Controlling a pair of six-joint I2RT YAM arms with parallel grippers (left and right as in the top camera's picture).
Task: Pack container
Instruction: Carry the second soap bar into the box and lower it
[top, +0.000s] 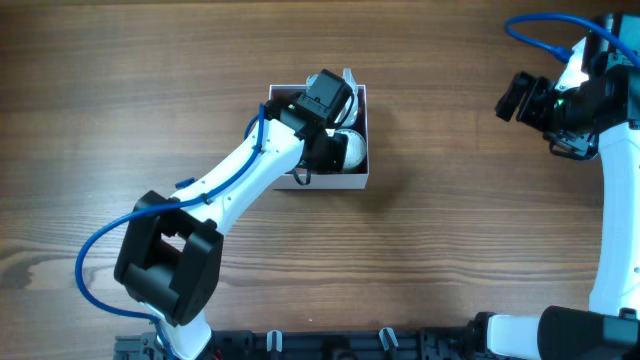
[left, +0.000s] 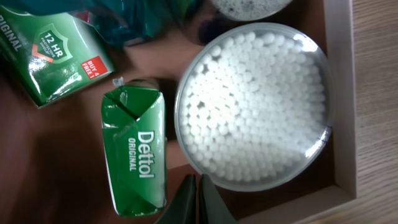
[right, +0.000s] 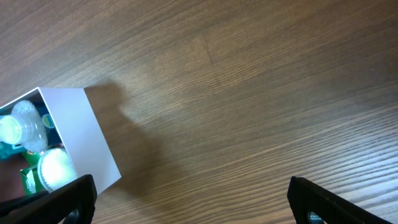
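Left fingers (left: 198, 194) are pressed together with nothing between them. The tips are inside the container (left: 340, 106), over the gap between a green Dettol Original box (left: 134, 155) and a round clear tub of cotton buds (left: 255, 106). Can't tell whether the tips touch either one.

The Dettol box lies flat on the pink floor, just beside the tub. The tub is close against the container's white wall. Further in there's a second green pack marked 12 HR (left: 50, 56) and something teal (left: 143, 18) I can't identify.

Right fingers (top: 512, 97) are spread wide, holding nothing, over the desk (top: 450, 250) by its far right corner and well apart from the container. In the right wrist view only wood grain lies between the tips. The container's outer wall is at the left of that view, with a clear-capped bottle (right: 25, 118) showing inside.

Container sits about mid-desk, slightly toward the far edge and a touch left of centre. The left arm (top: 240, 175) reaches in from the near left corner and hides most of the contents from overhead. A blue cable (top: 95, 250) loops off that arm.
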